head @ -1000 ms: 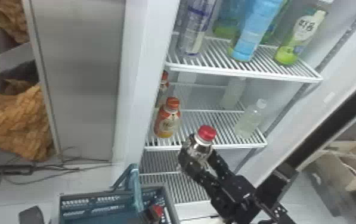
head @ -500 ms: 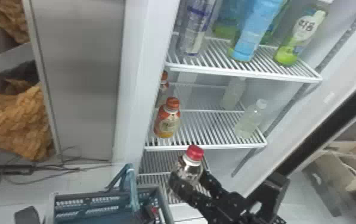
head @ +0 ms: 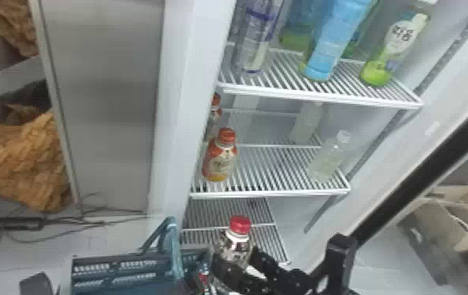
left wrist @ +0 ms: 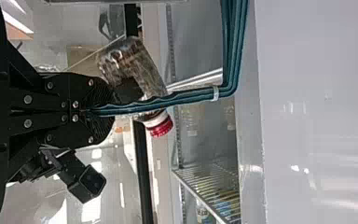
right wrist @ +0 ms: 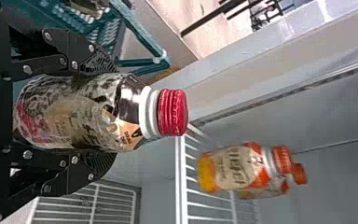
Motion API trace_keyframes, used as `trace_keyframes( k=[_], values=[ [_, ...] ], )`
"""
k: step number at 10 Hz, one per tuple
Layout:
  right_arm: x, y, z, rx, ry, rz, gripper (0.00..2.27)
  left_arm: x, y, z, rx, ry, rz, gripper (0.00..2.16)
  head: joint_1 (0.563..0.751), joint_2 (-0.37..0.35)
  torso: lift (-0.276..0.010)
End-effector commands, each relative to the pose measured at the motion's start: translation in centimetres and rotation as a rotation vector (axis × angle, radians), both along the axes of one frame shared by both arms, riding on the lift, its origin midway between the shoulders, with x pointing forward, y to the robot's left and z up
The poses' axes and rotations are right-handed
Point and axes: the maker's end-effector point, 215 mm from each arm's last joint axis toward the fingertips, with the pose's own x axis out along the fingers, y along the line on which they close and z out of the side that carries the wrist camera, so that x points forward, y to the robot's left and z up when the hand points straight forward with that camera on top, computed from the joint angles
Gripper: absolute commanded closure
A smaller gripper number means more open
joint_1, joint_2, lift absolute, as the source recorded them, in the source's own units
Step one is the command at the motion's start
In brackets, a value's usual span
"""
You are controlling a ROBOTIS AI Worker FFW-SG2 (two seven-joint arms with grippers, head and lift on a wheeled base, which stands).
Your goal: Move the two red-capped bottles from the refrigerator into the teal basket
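Note:
In the head view, my right gripper (head: 240,261) holds a red-capped bottle (head: 234,245) upright, just right of the teal basket (head: 127,259). The right wrist view has that gripper (right wrist: 98,112) shut around the body of the bottle (right wrist: 79,114), its cap clear of the fingers. My left gripper (head: 189,285) is low beside the basket; in the left wrist view this gripper (left wrist: 87,111) is shut on the basket's handle (left wrist: 191,95), with the held bottle (left wrist: 144,74) beyond it. A small red spot (head: 203,277) lies near the right gripper; what it belongs to, I cannot tell.
Orange-capped bottles (head: 221,161) stand at the left of the refrigerator's middle shelf (head: 272,192), clear bottles (head: 327,161) at its right. Taller bottles fill the upper shelf (head: 323,96). The fridge's side wall (head: 182,117) rises behind the basket; cartons (head: 460,219) lie at right.
My right gripper has come down and leftward from in front of the middle shelf, carrying the bottle closer to the basket. The basket's handle has shifted slightly left.

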Motion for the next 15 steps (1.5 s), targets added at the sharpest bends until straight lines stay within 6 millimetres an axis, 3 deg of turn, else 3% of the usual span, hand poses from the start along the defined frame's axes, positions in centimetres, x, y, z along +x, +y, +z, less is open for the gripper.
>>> trace_keyframes(
  k=[1, 4, 11, 15],
  values=[
    [0.0, 0.4, -1.4, 0.009, 0.036, 0.023, 0.73, -0.1, 0.0, -0.1, -0.001, 0.004, -0.003, 1.15, 0.695, -0.350, -0.228],
    [1.0, 1.3, -2.9, 0.051, 0.039, 0.087, 0.57, -0.3, -0.3, 0.0, -0.003, 0.003, -0.010, 1.15, 0.695, -0.350, -0.228],
    [1.4, 3.3, -2.5, 0.097, 0.012, 0.150, 0.48, -0.5, -0.5, -0.1, -0.004, 0.007, -0.018, 1.15, 0.695, -0.350, -0.228],
    [1.3, 3.7, -2.3, 0.100, 0.006, 0.164, 0.22, -0.5, -0.5, -0.1, -0.006, 0.008, -0.018, 1.15, 0.695, -0.350, -0.228]
  ],
)
